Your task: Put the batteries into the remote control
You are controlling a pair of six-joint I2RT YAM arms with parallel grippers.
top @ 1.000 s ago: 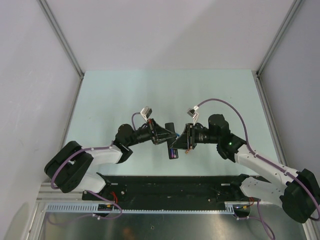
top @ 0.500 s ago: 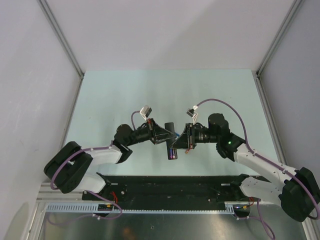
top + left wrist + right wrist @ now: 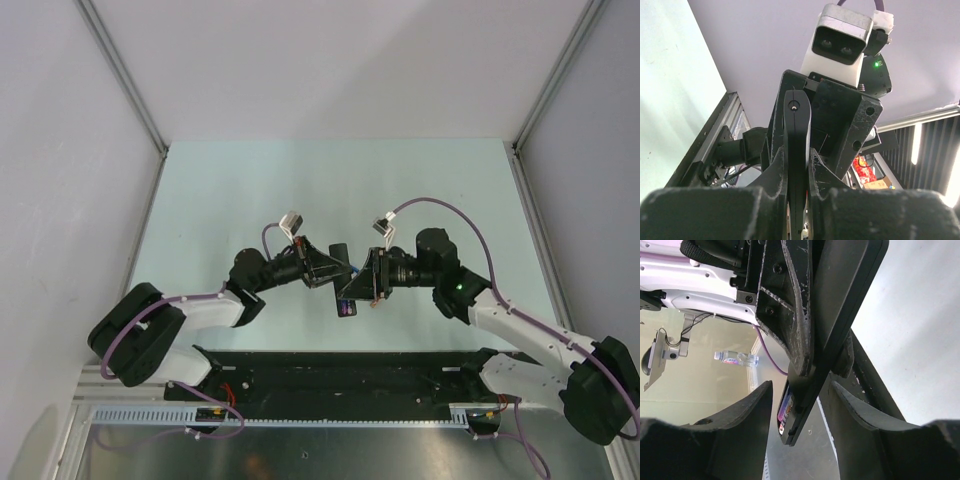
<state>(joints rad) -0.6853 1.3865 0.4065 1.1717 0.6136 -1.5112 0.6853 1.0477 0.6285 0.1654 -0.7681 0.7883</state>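
both arms meet over the middle of the pale green counter (image 3: 230, 190), wrists turned in toward each other. the remote control (image 3: 339, 252) sits between them, held off the surface, its long axis running from the far side toward the arm bases in the top view.

the left fingers (image 3: 776, 172) are clenched on the remote control. in the left wrist view the slim black bar is seen edge-on, pinched tight between the two pads, with the right arm's camera housing (image 3: 842, 37) directly beyond it.

the right fingers (image 3: 742, 415) are released. in the right wrist view they stand apart on either side of the remote's lower end, with a gap showing on each side, and neither pad presses on it.

at that lower end an open slot shows a battery (image 3: 785, 412) lying inside, blue-purple with a red patch. the same spot of colour shows at the near end of the remote in the top view. i cannot tell whether a second cell is in there, and i cannot tell how fully the visible one is seated.
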